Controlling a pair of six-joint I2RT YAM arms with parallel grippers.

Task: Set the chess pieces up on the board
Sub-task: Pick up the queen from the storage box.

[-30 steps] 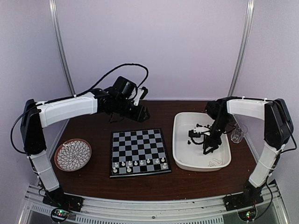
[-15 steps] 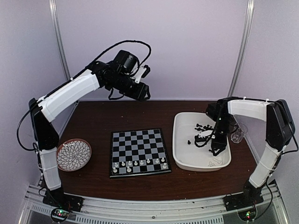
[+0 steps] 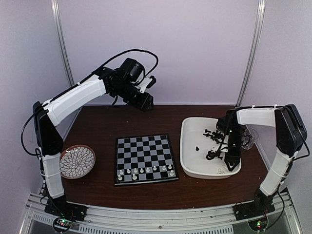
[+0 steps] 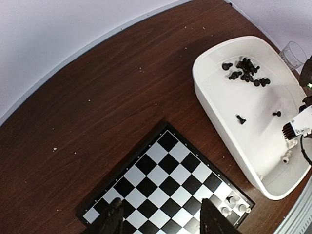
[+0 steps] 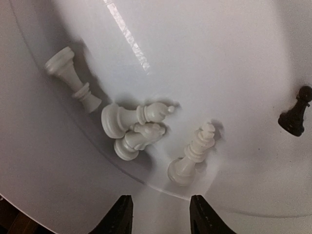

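The board [image 3: 144,148] lies at the table's middle, with several white chess pieces [image 3: 146,170] standing on its near rows. Black pieces [image 3: 212,134] lie in the white tray [image 3: 187,146]. My left gripper [image 3: 146,103] is open and empty, held high over the back of the table; its wrist view looks down on the board [image 4: 168,183]. My right gripper [image 3: 231,163] is open and empty, low in the tray's near right corner. Its wrist view [image 5: 161,212] shows several white pieces lying on the tray floor, among them a king [image 5: 192,153] just ahead of the fingertips and a bishop [image 5: 131,117].
A round patterned plate [image 3: 76,162] sits left of the board. A clear glass cup [image 3: 247,139] stands right of the tray. A lone black pawn [image 5: 295,117] lies to the right of the white pieces. The tray wall curves up close under my right fingers.
My left arm has risen from the table's back edge and now hangs high. My right gripper has moved across the tray toward its near right corner.
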